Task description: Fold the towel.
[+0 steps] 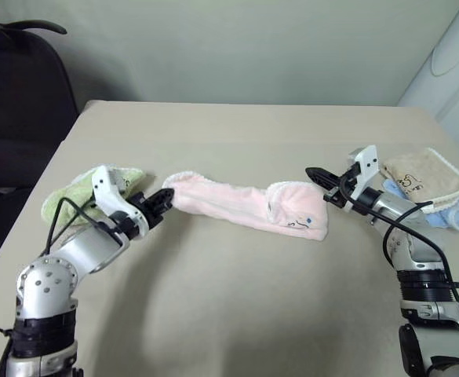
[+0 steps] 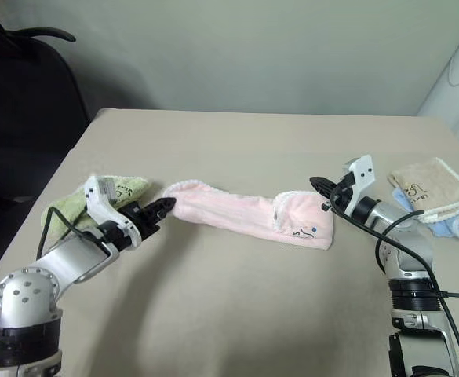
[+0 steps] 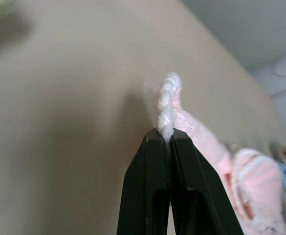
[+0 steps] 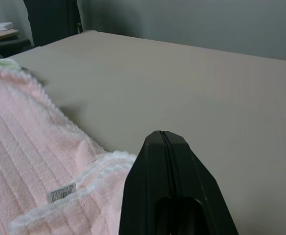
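While pinched shut, left claw (image 3: 166, 139) grips towel (image 1: 237, 203).

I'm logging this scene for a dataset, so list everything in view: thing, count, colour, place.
towel: one, pale pink, stretched across the table's middle between the grippers
green towel: one, folded, table's left edge
beige towel: one, white edging, table's right edge
blue cloth: one, under the beige towel
table: one, beige
chair: one, black, left of the table
left gripper: one, black fingers, shut on the towel's left end
right gripper: one, black fingers, shut, at the towel's right end; grip unclear
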